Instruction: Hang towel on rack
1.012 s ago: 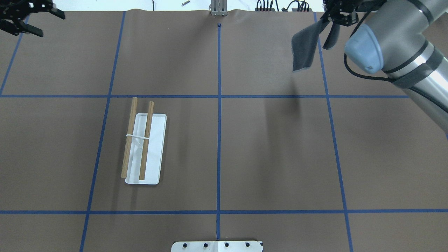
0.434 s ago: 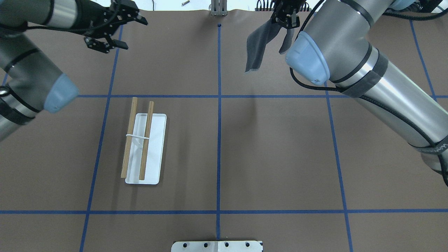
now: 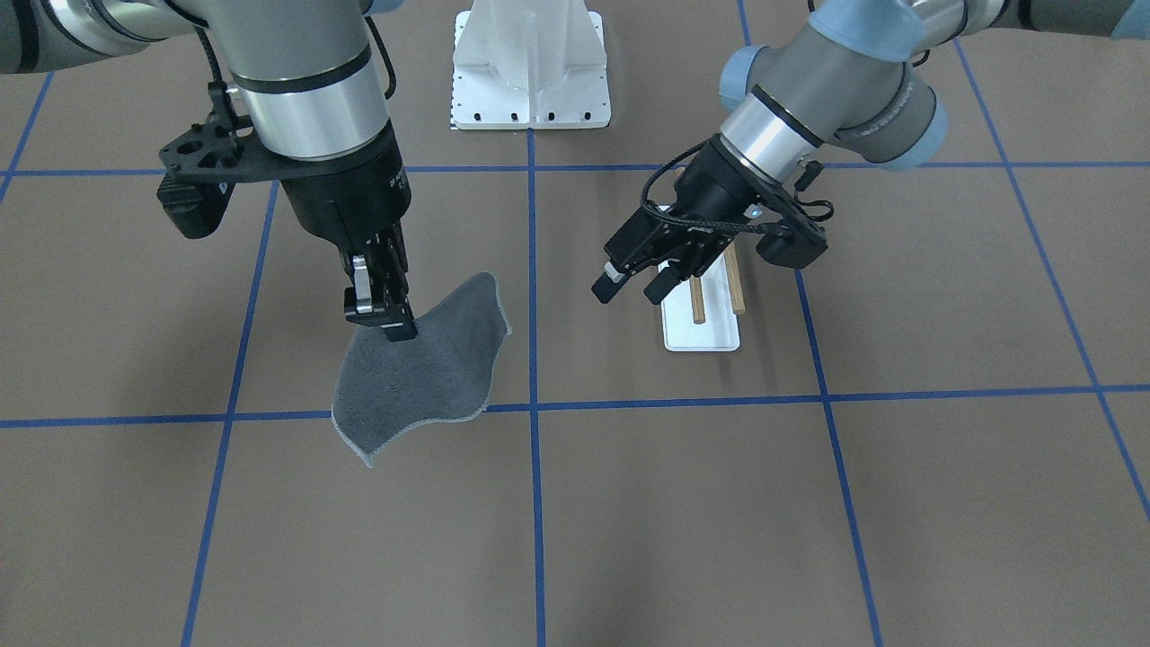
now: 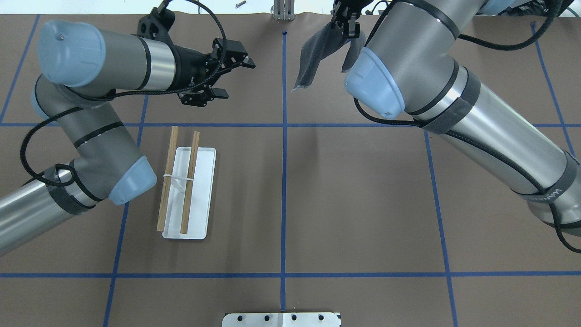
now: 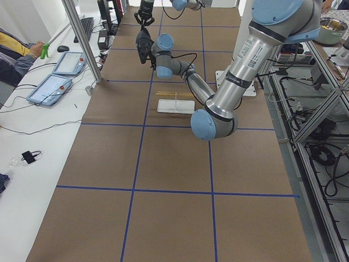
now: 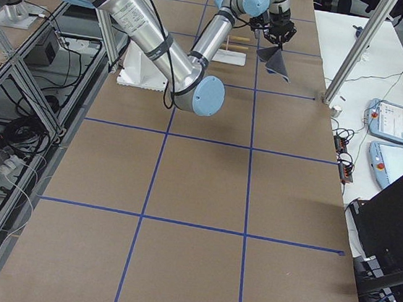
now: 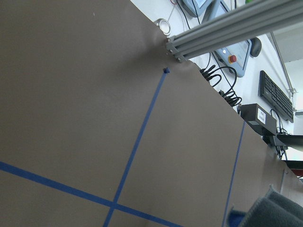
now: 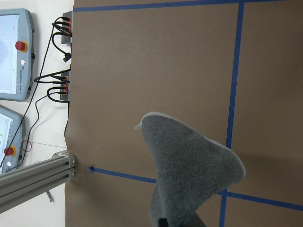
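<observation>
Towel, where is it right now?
Overhead view: the towel hangs from the right gripper above the table's far edge, just right of the centre line, well away from the rack.

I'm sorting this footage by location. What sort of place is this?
Most likely a robotics lab workcell: a left arm and right arm work over a table gridded with blue tape, with teach pendants on the side bench.
</observation>
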Tool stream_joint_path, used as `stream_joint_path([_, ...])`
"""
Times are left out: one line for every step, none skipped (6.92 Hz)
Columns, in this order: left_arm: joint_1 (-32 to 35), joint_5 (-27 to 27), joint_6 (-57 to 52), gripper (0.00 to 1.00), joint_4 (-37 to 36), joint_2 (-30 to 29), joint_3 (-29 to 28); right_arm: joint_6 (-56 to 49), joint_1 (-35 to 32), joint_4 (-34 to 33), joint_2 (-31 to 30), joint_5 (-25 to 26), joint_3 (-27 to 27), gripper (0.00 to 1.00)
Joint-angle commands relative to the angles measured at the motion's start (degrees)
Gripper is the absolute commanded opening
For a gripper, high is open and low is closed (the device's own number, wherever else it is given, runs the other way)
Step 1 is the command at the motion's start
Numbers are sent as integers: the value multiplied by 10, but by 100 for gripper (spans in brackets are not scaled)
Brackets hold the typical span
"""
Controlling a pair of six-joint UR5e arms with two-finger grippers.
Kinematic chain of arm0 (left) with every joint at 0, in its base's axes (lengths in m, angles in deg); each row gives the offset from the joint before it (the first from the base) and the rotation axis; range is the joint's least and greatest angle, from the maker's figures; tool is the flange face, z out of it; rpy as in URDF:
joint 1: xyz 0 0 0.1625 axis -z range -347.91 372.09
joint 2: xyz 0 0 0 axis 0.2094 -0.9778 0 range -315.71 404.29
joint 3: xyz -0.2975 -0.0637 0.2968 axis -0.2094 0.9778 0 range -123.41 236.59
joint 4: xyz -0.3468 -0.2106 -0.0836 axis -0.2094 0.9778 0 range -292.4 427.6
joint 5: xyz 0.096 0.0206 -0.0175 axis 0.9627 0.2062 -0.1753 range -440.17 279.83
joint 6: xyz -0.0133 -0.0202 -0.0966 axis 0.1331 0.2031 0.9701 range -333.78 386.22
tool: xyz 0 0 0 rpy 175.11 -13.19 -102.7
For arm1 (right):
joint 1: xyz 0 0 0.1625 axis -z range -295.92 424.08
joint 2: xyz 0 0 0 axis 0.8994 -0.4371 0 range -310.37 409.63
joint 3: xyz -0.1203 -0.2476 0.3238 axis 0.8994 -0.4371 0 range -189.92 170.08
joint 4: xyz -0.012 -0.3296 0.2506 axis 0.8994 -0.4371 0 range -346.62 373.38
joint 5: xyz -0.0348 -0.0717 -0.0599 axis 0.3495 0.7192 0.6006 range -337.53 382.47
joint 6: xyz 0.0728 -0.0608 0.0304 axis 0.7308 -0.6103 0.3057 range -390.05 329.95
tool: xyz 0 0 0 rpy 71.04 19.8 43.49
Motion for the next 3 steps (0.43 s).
stream_joint_path([-14,9,-2,98,59,-10,-1,75,22,-1,9,48,-7,0])
stream_joint_path([-17,27,5,98,65,-17,-1,82,24,-1,11,48,-7,0])
stream_joint_path([-27,52,56,98,70,-18,-1,83,25,-2,15,48,-7,0])
